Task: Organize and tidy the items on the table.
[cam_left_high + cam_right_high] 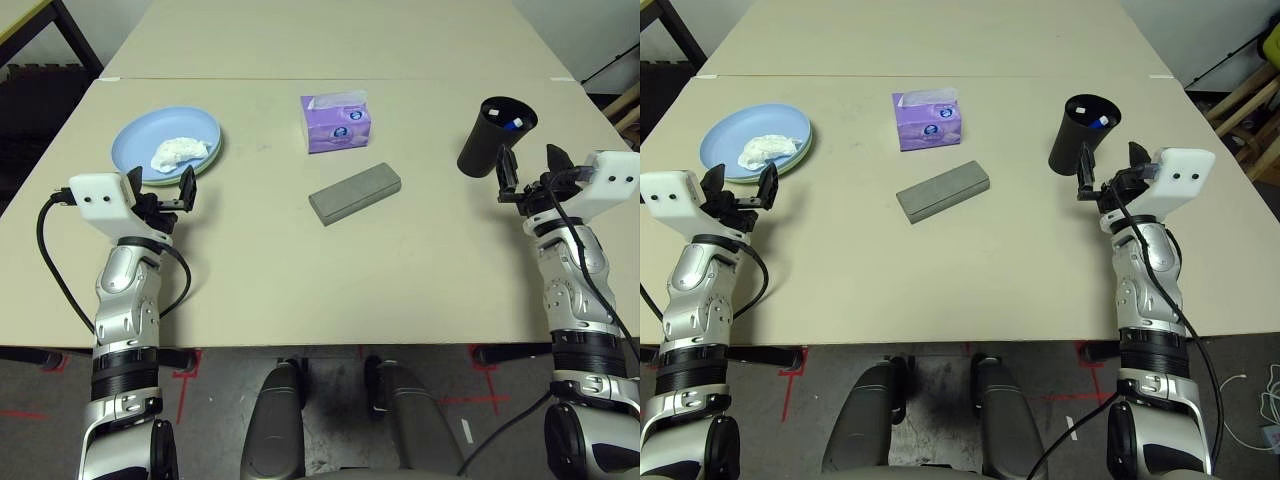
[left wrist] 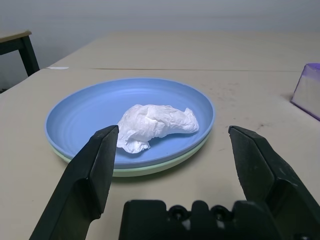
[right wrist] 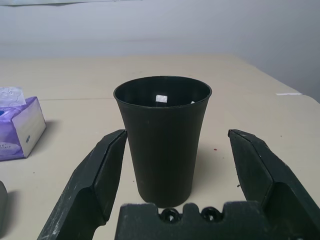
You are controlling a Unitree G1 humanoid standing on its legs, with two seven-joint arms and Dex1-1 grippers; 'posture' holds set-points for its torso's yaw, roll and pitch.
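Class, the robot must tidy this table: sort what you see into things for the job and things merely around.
For the job: stacked plates, tissue, tissue box, grey case, black cup, table.

Merely around: far table, dark frame.

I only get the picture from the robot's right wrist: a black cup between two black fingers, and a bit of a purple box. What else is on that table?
Observer: A grey glasses case lies shut near the middle of the table, nearer the robot than the purple tissue box.
Operator: Anything over on the other side?
Observer: Yes, a light blue plate sits stacked on a pale green plate, with a crumpled white tissue on top.
Operator: And the other arm?
Observer: The left gripper is open, just short of those plates and touching nothing.
Operator: Is my cup empty?
Observer: No. From above, the black cup has something white and blue inside it.
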